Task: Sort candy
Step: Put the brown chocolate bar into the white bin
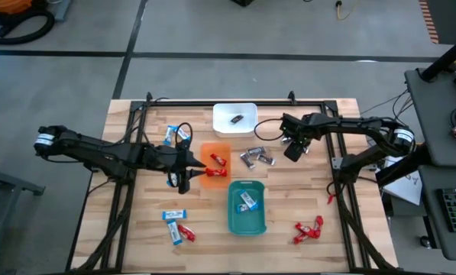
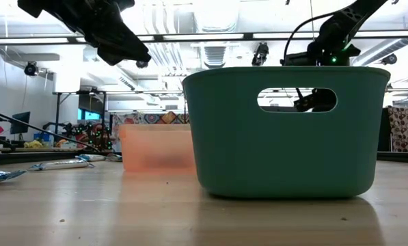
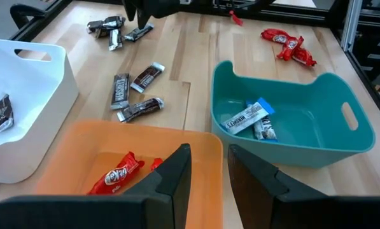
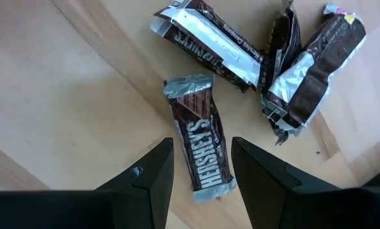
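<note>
Right pincer (image 4: 201, 166) over brown candy (image 4: 200, 147)

Three trays (image 1: 247, 208) sit mid-table with candy (image 1: 257, 157) scattered left and right of them.

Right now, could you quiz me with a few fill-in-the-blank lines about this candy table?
The red candies lie in the ____ tray.
The teal tray holds ____-and-white candies.
The right gripper hovers open above a ____ candy.
The white tray holds ____ dark candy.

Missing words: orange; blue; dark brown; one
</note>
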{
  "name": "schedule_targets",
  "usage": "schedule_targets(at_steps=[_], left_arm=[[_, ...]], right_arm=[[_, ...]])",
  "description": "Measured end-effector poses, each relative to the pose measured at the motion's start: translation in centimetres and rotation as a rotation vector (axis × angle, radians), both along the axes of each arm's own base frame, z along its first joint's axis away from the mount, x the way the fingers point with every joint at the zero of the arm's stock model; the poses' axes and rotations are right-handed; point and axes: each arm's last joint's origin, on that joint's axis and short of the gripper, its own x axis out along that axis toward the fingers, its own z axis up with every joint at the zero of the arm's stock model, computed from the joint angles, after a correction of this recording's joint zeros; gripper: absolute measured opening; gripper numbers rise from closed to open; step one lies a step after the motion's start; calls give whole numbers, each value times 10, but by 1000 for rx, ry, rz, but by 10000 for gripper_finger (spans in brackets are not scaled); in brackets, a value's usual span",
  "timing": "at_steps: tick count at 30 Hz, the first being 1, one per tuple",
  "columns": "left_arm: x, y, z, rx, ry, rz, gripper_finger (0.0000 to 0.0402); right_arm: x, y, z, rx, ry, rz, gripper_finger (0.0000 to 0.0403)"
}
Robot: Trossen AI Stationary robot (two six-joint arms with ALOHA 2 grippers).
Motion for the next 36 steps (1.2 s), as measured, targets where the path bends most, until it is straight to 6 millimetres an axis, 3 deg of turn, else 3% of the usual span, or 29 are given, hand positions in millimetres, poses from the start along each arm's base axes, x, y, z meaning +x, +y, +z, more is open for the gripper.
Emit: schedule_targets(at_steps=[14, 18, 23, 26, 31, 36], left_arm=[[0, 0, 0, 0, 0, 0, 87], [0, 0, 0, 1, 0, 0, 87], [0, 0, 0, 1, 0, 1, 87], [0, 0, 0, 13, -2, -5, 87], [1, 0, 1, 16, -13, -8, 87], [1, 0, 1, 16, -16, -7, 87]], right_arm=[[2, 0, 0, 21, -18, 94, 148], [3, 1, 0, 55, -46, 169, 113], [4, 1, 0, 72, -73, 75, 73], [5, 2, 0, 102, -95, 42, 91], [3, 0, 0, 28, -55, -28, 161], [2, -2, 0, -45, -6, 9, 220]])
